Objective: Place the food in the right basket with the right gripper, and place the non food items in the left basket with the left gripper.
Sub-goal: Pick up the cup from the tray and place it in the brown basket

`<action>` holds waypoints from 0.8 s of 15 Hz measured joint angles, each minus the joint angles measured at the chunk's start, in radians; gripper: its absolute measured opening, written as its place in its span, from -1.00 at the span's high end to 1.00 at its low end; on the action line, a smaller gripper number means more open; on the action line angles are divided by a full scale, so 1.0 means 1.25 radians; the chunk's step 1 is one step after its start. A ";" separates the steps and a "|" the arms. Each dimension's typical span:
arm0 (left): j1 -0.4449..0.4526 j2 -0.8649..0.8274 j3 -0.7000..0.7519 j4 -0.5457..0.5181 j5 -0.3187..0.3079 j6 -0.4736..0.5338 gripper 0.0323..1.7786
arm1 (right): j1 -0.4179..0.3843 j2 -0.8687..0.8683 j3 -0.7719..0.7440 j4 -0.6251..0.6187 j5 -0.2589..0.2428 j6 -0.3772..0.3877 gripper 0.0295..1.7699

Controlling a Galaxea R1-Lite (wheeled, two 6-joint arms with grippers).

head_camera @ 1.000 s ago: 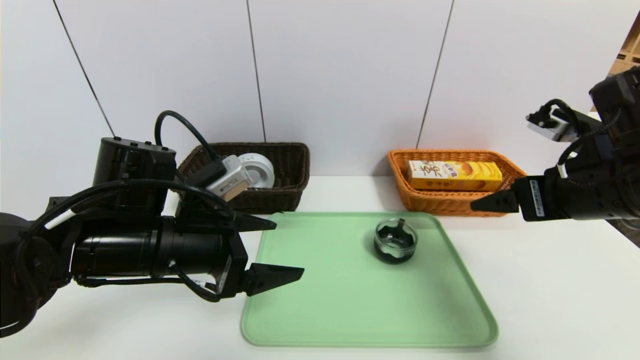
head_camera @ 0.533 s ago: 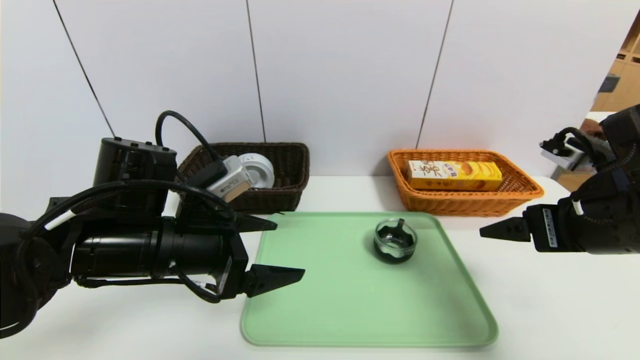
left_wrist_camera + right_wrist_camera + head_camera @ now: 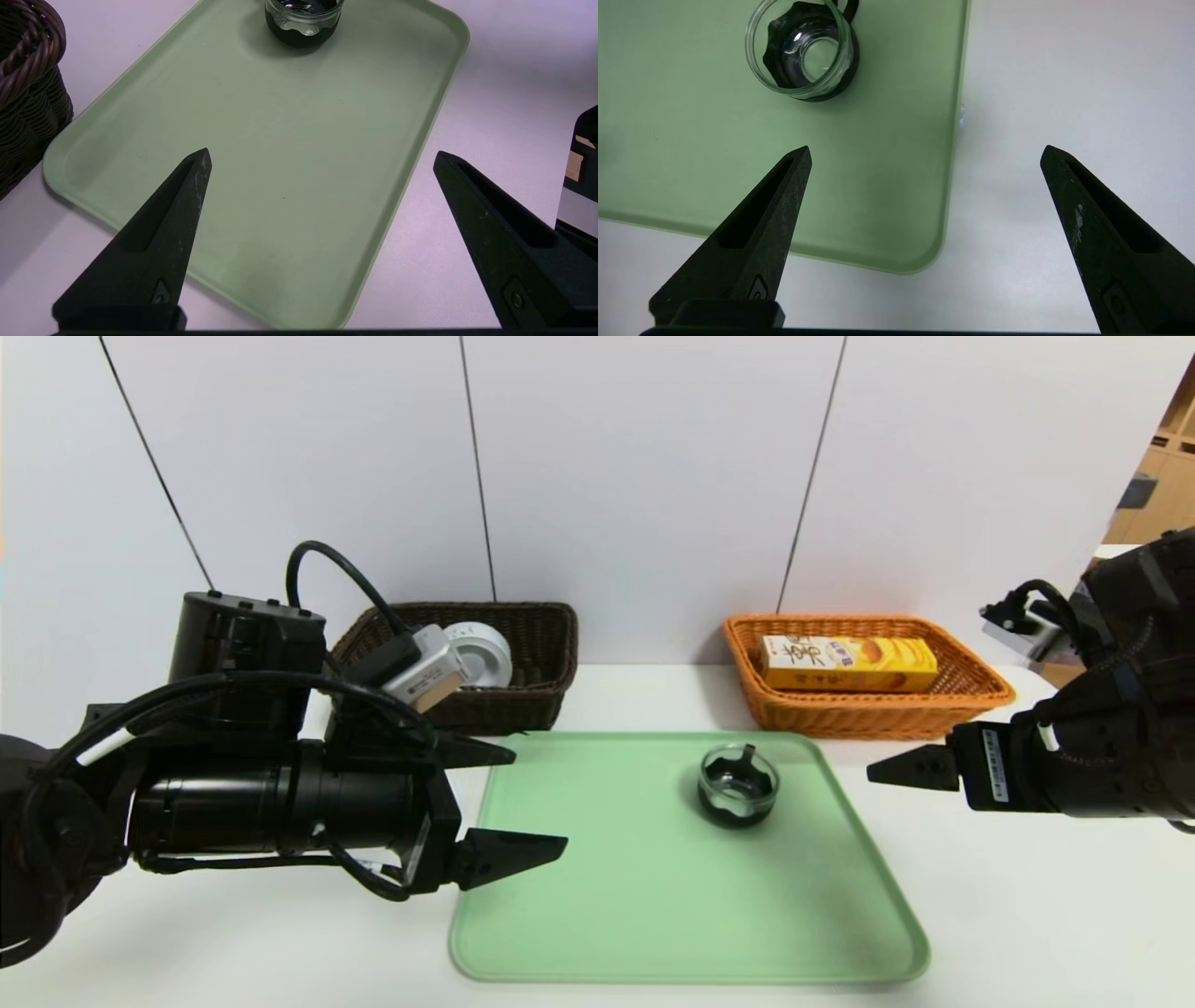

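Observation:
The yellow snack box, the food [image 3: 848, 663], lies inside the right basket [image 3: 840, 719], an orange wicker one. A white tape roll [image 3: 484, 655] rests in the dark brown left basket [image 3: 523, 705]. The small glass dish [image 3: 738, 786] [image 3: 303, 21] [image 3: 803, 51] stands upright on the green tray [image 3: 653, 915]. My left gripper [image 3: 537, 800] [image 3: 322, 156] is open and empty over the tray's left edge, well short of the dish. My right gripper [image 3: 896, 771] [image 3: 925, 149] is open and empty, low over the table just right of the tray.
The green tray [image 3: 280, 140] [image 3: 691, 140] fills the middle of the white table, with both baskets behind it against the wall. Bare table lies in front of the tray and to its right.
The right gripper has come down and forward from in front of the orange basket to low beside the tray's right edge. The left arm has barely moved.

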 joint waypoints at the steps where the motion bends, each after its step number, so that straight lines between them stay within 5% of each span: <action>1: 0.001 -0.001 0.001 0.000 0.000 0.000 -0.90 | 0.009 0.005 -0.004 0.000 0.000 0.002 -0.91; 12: -0.096 0.107 -0.153 -0.032 -0.005 0.029 -0.90 | 0.023 0.013 0.005 0.001 -0.001 0.018 -0.92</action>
